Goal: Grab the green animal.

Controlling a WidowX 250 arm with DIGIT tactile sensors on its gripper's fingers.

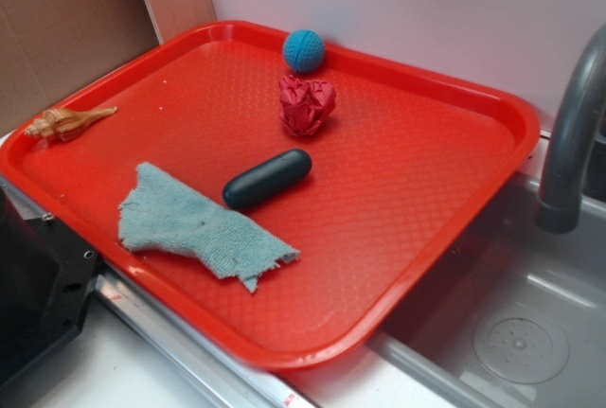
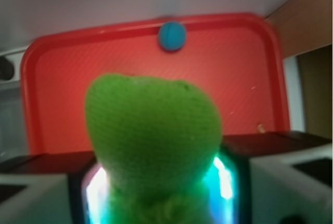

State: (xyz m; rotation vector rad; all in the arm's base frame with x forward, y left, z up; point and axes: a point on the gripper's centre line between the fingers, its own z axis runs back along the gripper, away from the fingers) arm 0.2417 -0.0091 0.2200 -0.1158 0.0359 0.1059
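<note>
The green animal [image 2: 153, 125], a fuzzy lime-green plush, fills the middle of the wrist view. It sits squeezed between the two fingers of my gripper [image 2: 161, 182], which is shut on it and holds it well above the red tray [image 2: 62, 78]. The left finger [image 2: 31, 187] and right finger [image 2: 289, 174] press on its sides. In the exterior view neither the gripper nor the green animal shows.
On the red tray [image 1: 426, 190] lie a blue ball [image 1: 304, 50] at the far rim, a crumpled red object [image 1: 307, 105], a dark capsule [image 1: 267, 178], a teal-grey cloth [image 1: 194, 228] and a shell [image 1: 66, 122]. A grey faucet [image 1: 573, 133] and sink [image 1: 521, 332] are on the right.
</note>
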